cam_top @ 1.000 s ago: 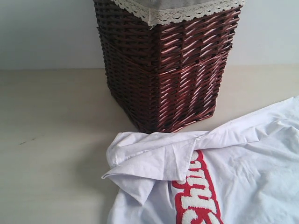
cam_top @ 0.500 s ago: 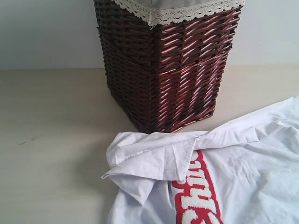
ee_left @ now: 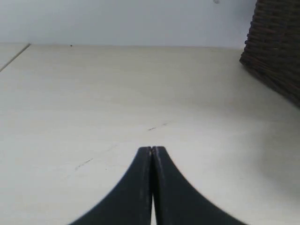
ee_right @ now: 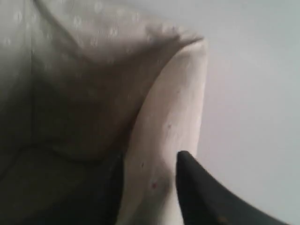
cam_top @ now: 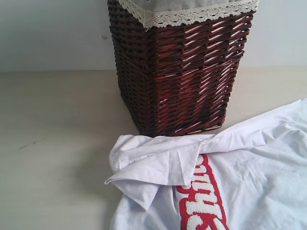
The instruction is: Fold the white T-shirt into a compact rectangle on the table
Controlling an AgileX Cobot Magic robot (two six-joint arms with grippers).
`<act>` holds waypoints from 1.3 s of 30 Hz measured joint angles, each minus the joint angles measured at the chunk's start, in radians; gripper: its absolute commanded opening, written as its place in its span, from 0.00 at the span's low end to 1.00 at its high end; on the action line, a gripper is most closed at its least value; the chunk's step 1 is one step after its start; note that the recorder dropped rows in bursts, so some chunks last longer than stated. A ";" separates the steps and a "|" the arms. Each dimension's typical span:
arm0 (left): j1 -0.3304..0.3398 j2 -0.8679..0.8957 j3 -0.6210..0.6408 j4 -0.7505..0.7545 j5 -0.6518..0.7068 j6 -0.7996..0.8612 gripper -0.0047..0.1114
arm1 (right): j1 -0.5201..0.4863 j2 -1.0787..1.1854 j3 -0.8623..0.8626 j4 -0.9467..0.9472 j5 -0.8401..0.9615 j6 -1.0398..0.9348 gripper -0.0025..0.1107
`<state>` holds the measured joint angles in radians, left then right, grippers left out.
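Observation:
The white T-shirt [cam_top: 249, 172] lies crumpled on the table [cam_top: 53, 143] at the lower right of the exterior view. A bunched sleeve fold points left, and red-banded fuzzy lettering [cam_top: 204, 201] shows. Neither gripper appears in that view. My left gripper [ee_left: 152, 149] is shut with nothing in it, low over bare table [ee_left: 117, 93], away from the shirt. My right gripper [ee_right: 150, 159] straddles the cloth-lined rim [ee_right: 164, 117] of the basket, one finger inside and one outside, open around it. The orange tag is hidden.
The dark wicker basket [cam_top: 182, 81] with its lace-edged liner [cam_top: 187, 17] stands on the table just behind the shirt, touching its upper edge. Its corner [ee_left: 276, 51] shows in the left wrist view. A pale wall runs behind the table.
The basket has shifted to the right and turned slightly. The T-shirt lies as before.

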<state>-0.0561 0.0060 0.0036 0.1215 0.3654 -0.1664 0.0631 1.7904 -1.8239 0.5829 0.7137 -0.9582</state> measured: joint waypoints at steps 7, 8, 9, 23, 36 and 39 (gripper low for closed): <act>0.000 0.000 0.000 0.000 0.000 0.000 0.04 | 0.000 -0.020 0.006 -0.126 0.033 0.145 0.54; 0.000 0.000 0.000 0.000 0.000 0.000 0.04 | 0.000 -0.031 0.009 -0.101 0.031 0.139 0.54; 0.000 0.000 0.000 0.000 0.000 0.000 0.04 | 0.000 -0.045 0.013 -0.042 0.024 0.122 0.54; 0.000 0.000 0.000 0.000 0.000 0.000 0.04 | 0.185 -0.087 0.013 0.348 0.494 -0.224 0.49; 0.000 0.000 0.000 0.000 0.000 0.000 0.04 | 0.423 0.035 0.013 0.350 0.132 -0.242 0.46; 0.000 0.000 0.000 0.000 0.000 0.000 0.04 | 0.454 0.054 0.009 0.302 0.093 -0.146 0.43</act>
<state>-0.0561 0.0060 0.0036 0.1215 0.3654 -0.1664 0.5168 1.8449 -1.8146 0.8852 0.8063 -1.1041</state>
